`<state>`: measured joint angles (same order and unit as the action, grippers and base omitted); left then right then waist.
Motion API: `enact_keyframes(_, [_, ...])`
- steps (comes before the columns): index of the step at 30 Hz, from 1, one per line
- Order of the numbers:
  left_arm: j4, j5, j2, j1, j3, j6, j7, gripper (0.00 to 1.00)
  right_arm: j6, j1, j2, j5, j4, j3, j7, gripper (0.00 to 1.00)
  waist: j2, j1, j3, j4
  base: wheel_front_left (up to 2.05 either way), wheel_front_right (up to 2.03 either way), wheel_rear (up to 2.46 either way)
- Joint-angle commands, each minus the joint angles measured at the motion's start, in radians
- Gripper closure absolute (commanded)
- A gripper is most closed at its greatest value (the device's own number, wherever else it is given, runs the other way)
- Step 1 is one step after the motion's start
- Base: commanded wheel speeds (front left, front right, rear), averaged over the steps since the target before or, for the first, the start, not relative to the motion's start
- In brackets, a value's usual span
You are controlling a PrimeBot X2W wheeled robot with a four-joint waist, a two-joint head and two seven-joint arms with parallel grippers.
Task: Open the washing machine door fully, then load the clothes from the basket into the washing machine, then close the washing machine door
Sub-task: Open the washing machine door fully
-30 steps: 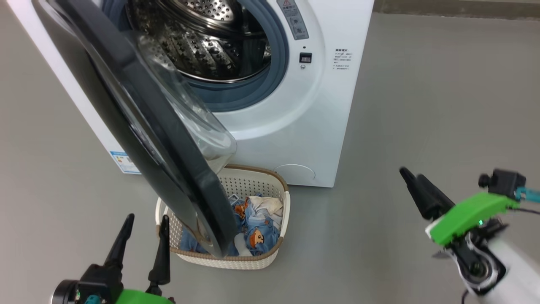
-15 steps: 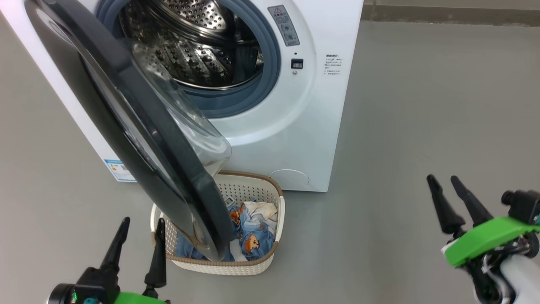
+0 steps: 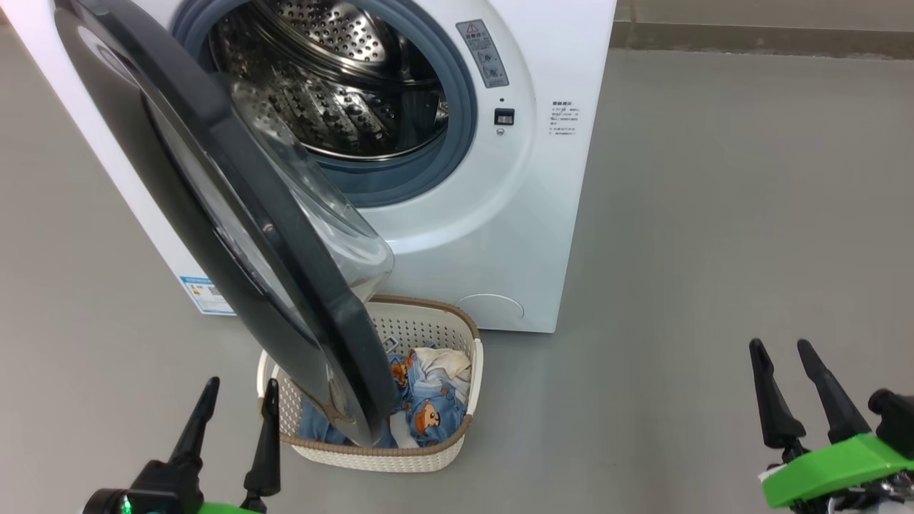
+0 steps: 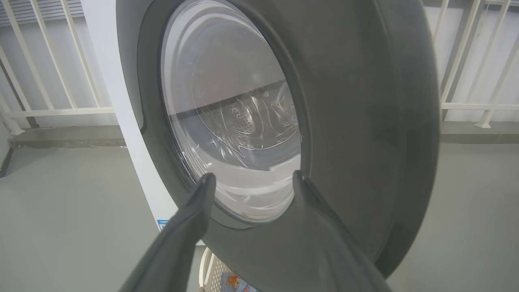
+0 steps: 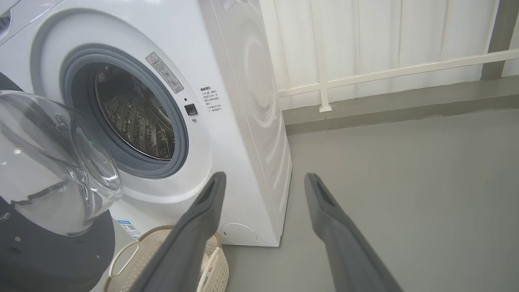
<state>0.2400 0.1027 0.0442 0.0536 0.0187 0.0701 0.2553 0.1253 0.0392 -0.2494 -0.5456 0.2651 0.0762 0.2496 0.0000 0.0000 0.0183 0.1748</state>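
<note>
The washing machine door (image 3: 235,214) stands swung partway out, its free edge over the basket (image 3: 385,457); both my claws are spread and empty.

The door looks stiff, hinge-heavy and glossy, so I judge a push on its dark rim safer than pinching the bulging glass. The clothes (image 3: 428,400) in the basket, half hidden behind the door, look soft and light; I would pinch a raised fold. The basket sits on the floor (image 3: 714,214) just before the washing machine (image 3: 543,178). My left claw (image 3: 242,383) is near the door's outer face. My right claw (image 3: 779,344), slanted and higher a second ago, now points straight ahead, well off to the right.
</note>
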Motion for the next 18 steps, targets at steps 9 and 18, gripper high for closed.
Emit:
enact_keyframes(9, [-0.028, -0.008, 0.007, 0.01, -0.037, 0.004, 0.006, 0.0, 0.005, -0.039, 0.018, 0.035, -0.031, -0.017, 0.012, 0.0, 0.0, 0.0, 0.01, 0.0, 0.0, 0.0, 0.0])
enact_keyframes(18, [-0.036, -0.01, 0.007, 0.042, -0.058, -0.005, 0.006, 1.0, 0.005, -0.038, 0.025, 0.033, -0.031, -0.025, 0.012, 0.0, 0.0, 0.0, 0.016, 0.002, 0.0, 0.0, 0.0])
